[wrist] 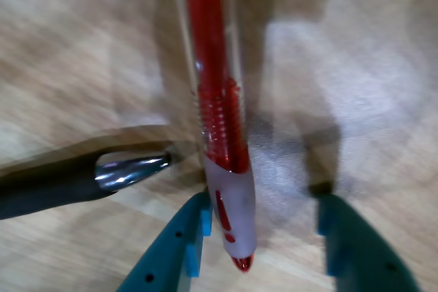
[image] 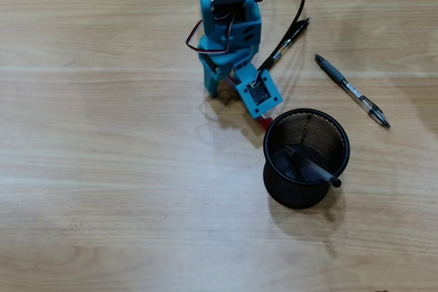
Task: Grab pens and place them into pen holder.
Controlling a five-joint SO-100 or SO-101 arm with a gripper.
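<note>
Grey pen point(image: 352, 91) flat on table; another leaning in mesh holder point(image: 306, 158).

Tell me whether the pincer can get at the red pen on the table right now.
Probably yes. In the wrist view the red ballpoint pen lies on the wood between the open teal pincer fingers, against the left one, nothing covering it. A black pen lies close on the left but outside the fingers.

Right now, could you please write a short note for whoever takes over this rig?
Claw: open, straddling the red pen, which lies on the table beside the mesh pen holder; not yet gripped.
Done: one dark pen leans inside the holder.
Left: red pen, black pen by the arm, grey pen at the right in the overhead view, all on the table.
</note>
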